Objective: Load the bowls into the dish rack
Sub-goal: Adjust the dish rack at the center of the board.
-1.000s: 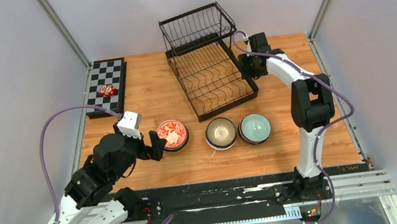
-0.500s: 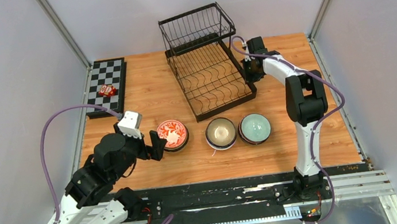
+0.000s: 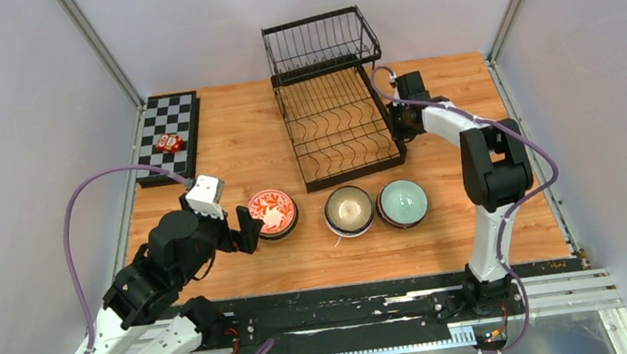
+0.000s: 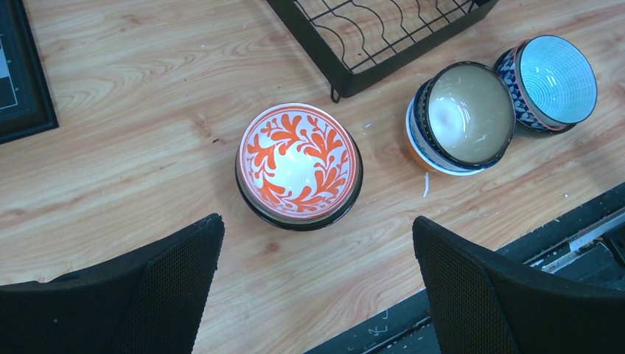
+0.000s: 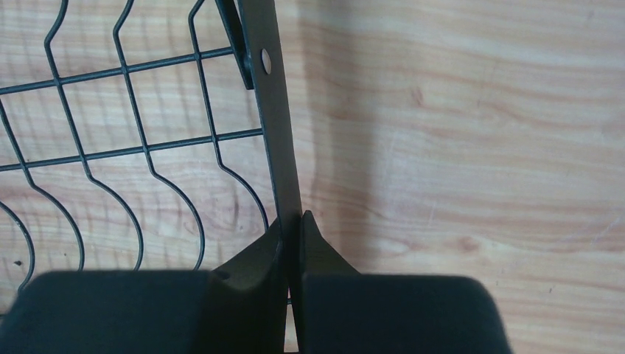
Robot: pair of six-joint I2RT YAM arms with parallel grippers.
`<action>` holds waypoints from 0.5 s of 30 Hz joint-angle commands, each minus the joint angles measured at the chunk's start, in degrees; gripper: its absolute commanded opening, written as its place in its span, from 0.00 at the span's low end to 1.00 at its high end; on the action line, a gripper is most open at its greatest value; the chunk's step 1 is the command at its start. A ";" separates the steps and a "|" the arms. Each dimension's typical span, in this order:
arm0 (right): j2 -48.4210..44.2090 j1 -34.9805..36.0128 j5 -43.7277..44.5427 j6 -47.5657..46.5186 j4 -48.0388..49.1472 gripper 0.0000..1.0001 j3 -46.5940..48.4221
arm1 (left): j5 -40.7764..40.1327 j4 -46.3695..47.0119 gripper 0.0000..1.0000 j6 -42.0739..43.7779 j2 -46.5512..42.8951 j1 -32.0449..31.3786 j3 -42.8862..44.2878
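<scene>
The black wire dish rack (image 3: 335,128) stands at the back middle of the table. My right gripper (image 3: 399,122) is shut on its right frame bar (image 5: 276,110), which runs between the fingertips in the right wrist view. Three stacks of bowls sit in a row in front of the rack. On top are a red floral one (image 3: 271,212), a cream dark-rimmed one (image 3: 349,210) nested on another bowl, and a pale green one nested in a blue-patterned bowl (image 3: 403,203). My left gripper (image 3: 248,231) is open just left of the red bowl (image 4: 298,164), with nothing between its fingers.
A black-and-white checkerboard (image 3: 165,123) lies at the back left with a small red object (image 3: 169,143) on it. Metal frame posts and grey walls enclose the table. The black rail of the arm bases runs along the near edge.
My right gripper has shut on the rack's right bar. The rack has turned and shifted a little to the right, now squarer to the table. The left arm has not moved.
</scene>
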 commanded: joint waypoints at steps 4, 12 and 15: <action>-6.77 -0.75 1.93 11.46 5.60 0.03 -10.49 | -0.63 0.21 1.00 -0.08 0.21 -0.28 -0.34; -6.14 0.93 2.67 13.26 6.35 0.03 -9.69 | -0.99 0.14 1.00 -0.21 0.21 -0.28 -0.27; -5.21 1.74 2.82 13.76 6.17 0.03 -7.99 | -1.08 0.11 1.00 -0.28 0.27 -0.28 -0.25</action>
